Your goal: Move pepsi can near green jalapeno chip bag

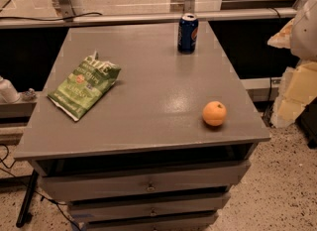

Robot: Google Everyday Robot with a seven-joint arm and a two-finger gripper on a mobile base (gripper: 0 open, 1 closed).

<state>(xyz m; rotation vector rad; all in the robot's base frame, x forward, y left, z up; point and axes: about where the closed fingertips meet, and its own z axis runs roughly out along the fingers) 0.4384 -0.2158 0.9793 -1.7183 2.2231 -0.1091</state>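
Grey drawer fronts [148, 185]: nearest the camera, stacked one under another below the table top [148, 126].
Orange [214, 113]: on the table top near its front right corner, well apart from both of the task's things.
Green jalapeno chip bag [84, 85]: lies flat on the left half of the top. Its long axis runs on a diagonal from near-left to far-right, and the crimped end points toward the far side.
Pepsi can [187, 32]: stands upright with its silver top up, at the far edge of the top and right of centre. Nothing touches it, and it is well apart from the bag.
Relation that matters: from the can, the bag lies to the left and nearer the camera. The stretch of table top between them is bare, and the orange sits off that line.
Gripper: in view at the right edge, wide open and holding nothing. The can itself stands free.
Pale rounded shape [304, 31]: at the right edge, level with the can. It is part of the arm.
Step, as a judgement: the can is not yet grasped. Next comes a reach to the far edge, then a carry down and left toward the bag's far-right end.
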